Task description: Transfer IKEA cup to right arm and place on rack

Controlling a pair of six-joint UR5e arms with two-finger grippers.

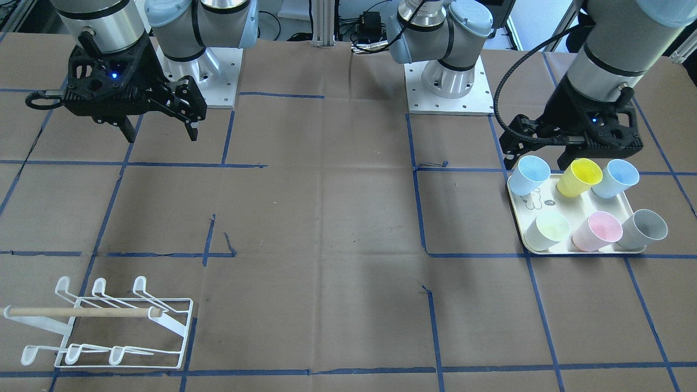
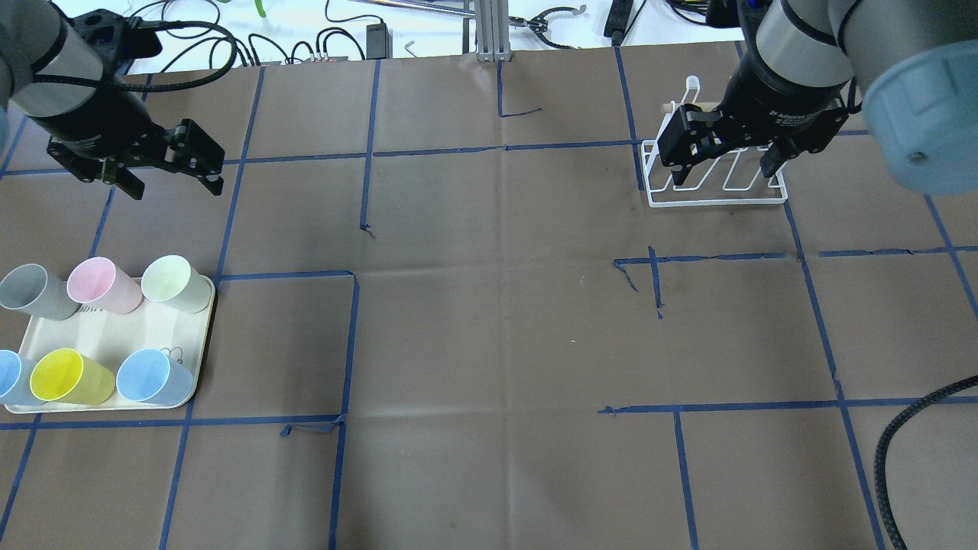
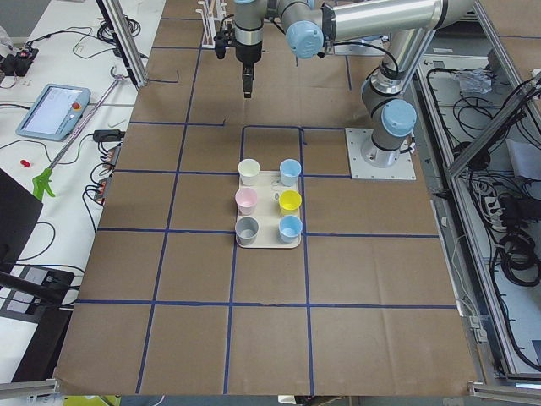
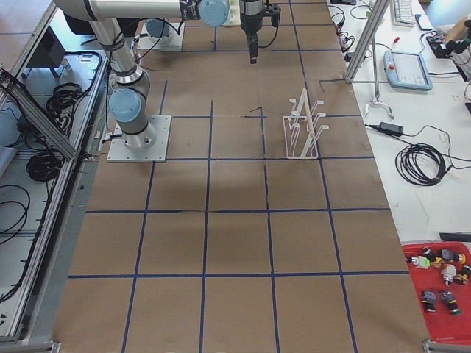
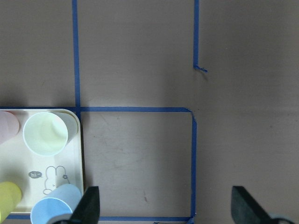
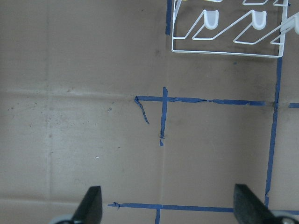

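My left gripper (image 2: 174, 182) hangs high above the table (image 2: 497, 344) near the cream tray (image 2: 200, 347), jaws spread wide with nothing between them. On that tray stand six upright IKEA cups (image 2: 174, 283) in two rows: grey, pink and pale green in one, a yellow between two blues in the other. My right gripper (image 2: 724, 174) hangs just as wide open and empty, high up near the white wire rack (image 1: 169, 325), whose wooden dowel (image 1: 81, 312) lies across it
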